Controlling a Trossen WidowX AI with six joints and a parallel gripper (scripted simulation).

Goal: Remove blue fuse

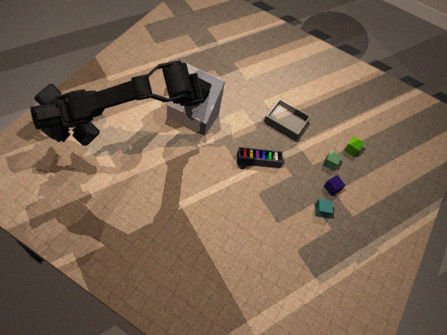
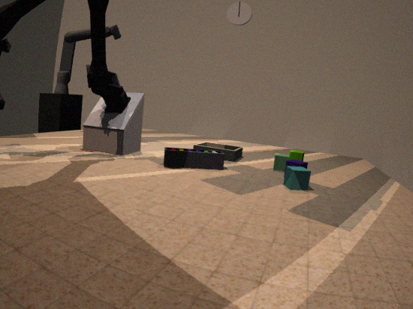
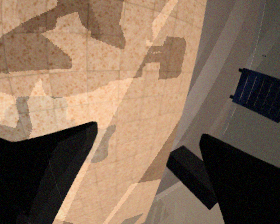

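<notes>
The fuse block (image 1: 262,163) (image 2: 204,160) is dark and stands on the table, holding a row of several coloured fuses. The blue fuse (image 1: 264,154) sits in the row between the purple fuse (image 1: 258,154) and the green fuse (image 1: 270,155). The tray (image 1: 282,129) (image 2: 236,154) is grey, shallow and has no fuse visible in it; it lies behind the block. My gripper (image 3: 149,133) is open, with nothing between its fingers in the wrist view. The top view shows the hand left of the sloped grey box, away from block and tray; its fingertips cannot be made out there.
The grey box (image 1: 215,107) (image 2: 132,136) with a sloped top stands left of the block and tray. To their right are a bright green cube (image 1: 354,146), a pale green cube (image 1: 332,161), a purple cube (image 1: 335,185) and a teal cube (image 1: 324,208) (image 2: 297,178).
</notes>
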